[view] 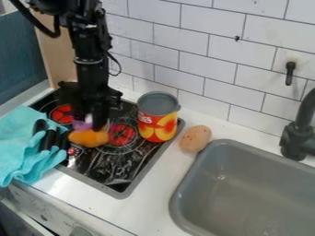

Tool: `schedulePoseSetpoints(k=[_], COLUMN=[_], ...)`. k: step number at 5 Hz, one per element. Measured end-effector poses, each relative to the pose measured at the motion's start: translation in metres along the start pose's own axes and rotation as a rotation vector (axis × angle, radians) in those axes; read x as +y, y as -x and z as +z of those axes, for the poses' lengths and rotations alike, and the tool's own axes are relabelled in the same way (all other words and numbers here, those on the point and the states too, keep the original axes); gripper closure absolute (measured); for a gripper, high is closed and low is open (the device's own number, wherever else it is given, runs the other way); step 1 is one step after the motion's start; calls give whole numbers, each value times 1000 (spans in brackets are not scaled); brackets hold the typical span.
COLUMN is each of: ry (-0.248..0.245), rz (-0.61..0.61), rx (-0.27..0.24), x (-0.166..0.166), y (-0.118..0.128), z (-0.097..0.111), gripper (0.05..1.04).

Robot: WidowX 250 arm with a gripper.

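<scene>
The black claw (95,126) is hanging over the left part of the black toy stove (126,170), with an orange object (89,138) at its tips, between two red burner rings. A purple item (82,124) is showing just beyond the orange object, partly behind the claw. The dark parts are overlapping there, so I cannot tell how far open the claw is or whether it is gripping either thing. To the right, a tin (158,117) with a red, yellow and orange label is standing upright near the far right edge of the stove. A brown, egg-shaped object (195,138) is resting on the white desk (148,193), between the stove and the gray sink (246,184). A black faucet (299,138) is standing at the sink's far right. On the left, a crumpled turquoise cloth (21,147) is spreading over the desk and onto the stove's edge, with several dark, elongated pieces (48,139) lying along its right side. White tiles (209,50) are lining the wall behind.
</scene>
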State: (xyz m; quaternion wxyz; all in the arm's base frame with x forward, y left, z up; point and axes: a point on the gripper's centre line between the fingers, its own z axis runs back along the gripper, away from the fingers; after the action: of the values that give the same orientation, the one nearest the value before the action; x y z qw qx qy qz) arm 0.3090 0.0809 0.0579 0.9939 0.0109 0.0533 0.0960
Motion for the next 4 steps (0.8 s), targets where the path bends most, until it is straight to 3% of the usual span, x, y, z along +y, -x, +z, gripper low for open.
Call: schedulePoseSetpoints(k=[2, 3, 4], ry=[32, 30, 15], rz=[-21, -47, -48], rx=[23, 21, 4], x=[-14, -26, -27], y=[-1, -1, 6], z=[-5, -4, 5], gripper=[592, 275, 66])
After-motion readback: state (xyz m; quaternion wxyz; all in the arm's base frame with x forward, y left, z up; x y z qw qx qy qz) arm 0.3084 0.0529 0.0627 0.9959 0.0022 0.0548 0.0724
